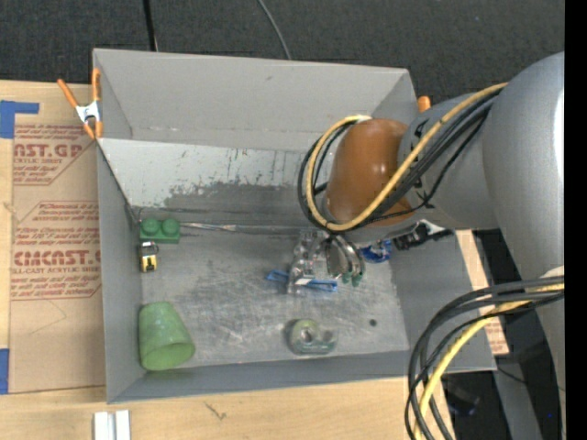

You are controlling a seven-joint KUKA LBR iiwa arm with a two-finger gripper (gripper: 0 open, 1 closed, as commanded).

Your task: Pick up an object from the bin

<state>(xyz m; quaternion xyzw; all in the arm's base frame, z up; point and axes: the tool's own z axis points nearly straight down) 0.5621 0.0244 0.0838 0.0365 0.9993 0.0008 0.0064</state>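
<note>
Grey metal bin (240, 308), floor scuffed and scratched. Contents lying on the floor:
- Green building block (160, 230), far left corner, against the left wall.
- Small yellow-and-black item (149, 262), just near of the block.
- Pale green cup (164, 336), on its side, near left corner.
- Blue flat piece (310, 284), centre right.
- Grey-green round item (310, 336), near of the blue piece, close to the near wall.

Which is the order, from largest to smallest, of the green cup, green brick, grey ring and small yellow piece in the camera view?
1. green cup
2. grey ring and green brick, about alike; I cannot rank them
3. small yellow piece
</note>
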